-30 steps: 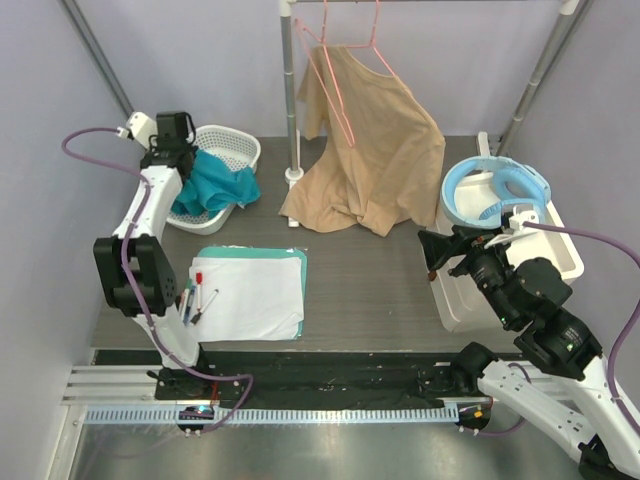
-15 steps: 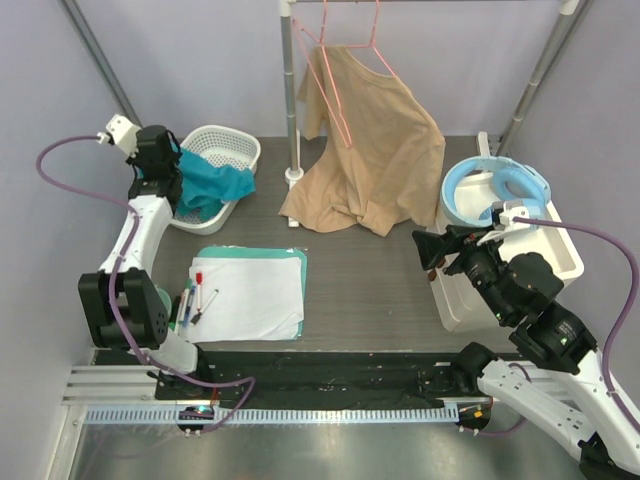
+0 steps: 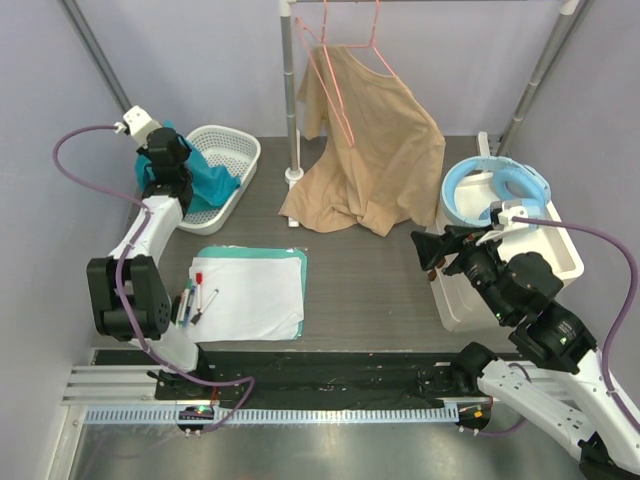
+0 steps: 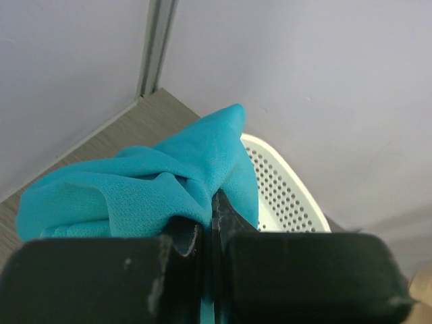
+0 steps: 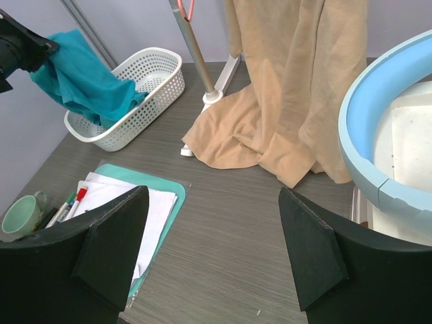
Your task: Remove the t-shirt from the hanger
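The tan t-shirt hangs on a pink hanger on the rack at the back. Its lower part is bunched on the table, as the right wrist view also shows. My left gripper is far from it, at the left end of a white basket. It is shut on a teal cloth, which it holds partly out of the basket. My right gripper is open and empty above the table, right of centre, its fingers pointing toward the shirt.
A white bin holding a blue ring stands at the right edge. White paper on a teal mat lies front centre, with pens beside it. A green mug stands at the left. The rack pole stands beside the shirt.
My left gripper has raised the teal cloth from the basket and swung to the left, then slightly back. My right gripper has shifted a little to the left.
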`<state>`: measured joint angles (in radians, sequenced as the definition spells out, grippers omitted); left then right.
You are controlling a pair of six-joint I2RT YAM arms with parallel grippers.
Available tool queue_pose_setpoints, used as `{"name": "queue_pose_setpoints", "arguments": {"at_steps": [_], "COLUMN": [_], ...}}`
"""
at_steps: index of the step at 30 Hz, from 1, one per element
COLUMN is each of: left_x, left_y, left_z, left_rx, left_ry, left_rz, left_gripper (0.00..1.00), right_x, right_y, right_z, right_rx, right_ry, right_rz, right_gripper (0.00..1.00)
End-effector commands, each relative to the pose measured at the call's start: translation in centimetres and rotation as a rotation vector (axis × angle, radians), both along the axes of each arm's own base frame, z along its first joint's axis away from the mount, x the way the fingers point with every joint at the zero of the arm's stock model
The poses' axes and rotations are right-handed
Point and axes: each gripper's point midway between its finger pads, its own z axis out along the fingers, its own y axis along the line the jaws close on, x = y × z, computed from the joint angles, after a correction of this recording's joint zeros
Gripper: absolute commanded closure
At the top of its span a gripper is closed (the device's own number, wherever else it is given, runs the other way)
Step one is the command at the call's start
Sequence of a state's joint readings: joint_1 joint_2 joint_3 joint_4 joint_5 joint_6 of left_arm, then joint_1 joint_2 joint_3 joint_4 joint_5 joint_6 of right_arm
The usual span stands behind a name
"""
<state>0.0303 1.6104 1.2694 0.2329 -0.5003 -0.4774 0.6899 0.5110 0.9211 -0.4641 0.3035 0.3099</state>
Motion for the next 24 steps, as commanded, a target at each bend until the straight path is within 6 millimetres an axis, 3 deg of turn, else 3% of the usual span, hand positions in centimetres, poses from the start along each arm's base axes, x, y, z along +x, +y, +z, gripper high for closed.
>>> {"name": "queue_pose_setpoints", "arguments": {"at_steps": [1,2,3,5,8,14,17,21,22,24], "left_x": [2.6,3.6,3.8,5.6,6.0,5.1,4.5,4.0,3.9,3.2], "left_y": [-2.2,-4.1,-5.1,-7.5,-9.9,-11.4,-11.6,-12.4,-12.0,-11.4], "left_z": [-1.7,-2.7,-5.3,-8.2,-10.7,-14.8,-15.3,-15.1,-15.1,-14.0], "left_rx": [0.039,0.010,-0.034,-0.138,-0.309,-0.596,-0.724,-0.768,-0.751,-0.709], "left_ry": [0.026,0.053,0.141,0.224,0.307,0.371,0.385,0.410,0.416,0.421], "left_rz": [-0.123,-0.231,-0.277,-0.386,-0.451,-0.473,-0.501,-0.554,-0.534,-0.514], "left_gripper": [1.00,1.00,1.00,1.00,1.00,1.00,0.98,0.86,0.70,0.48], "right_x": [0.3,0.3,0.4,0.5,0.9,0.8,0.7,0.8,0.8,0.7], "right_y": [0.7,0.8,0.8,0.7,0.9,2.0,2.0,2.2,2.2,2.3], "right_z": [1.0,1.0,1.0,0.7,0.3,0.6,0.7,0.4,0.3,0.4], "right_rx": [0.021,0.021,0.021,0.020,0.021,0.041,0.042,0.044,0.043,0.048], "right_ry": [-0.018,-0.017,-0.017,-0.019,-0.020,-0.012,-0.013,-0.006,-0.005,-0.002], "right_rz": [0.018,0.020,0.020,0.011,0.005,0.051,0.056,0.060,0.062,0.069], "right_gripper": [0.17,0.17,0.17,0.17,0.17,0.17,0.17,0.17,0.17,0.17]}}
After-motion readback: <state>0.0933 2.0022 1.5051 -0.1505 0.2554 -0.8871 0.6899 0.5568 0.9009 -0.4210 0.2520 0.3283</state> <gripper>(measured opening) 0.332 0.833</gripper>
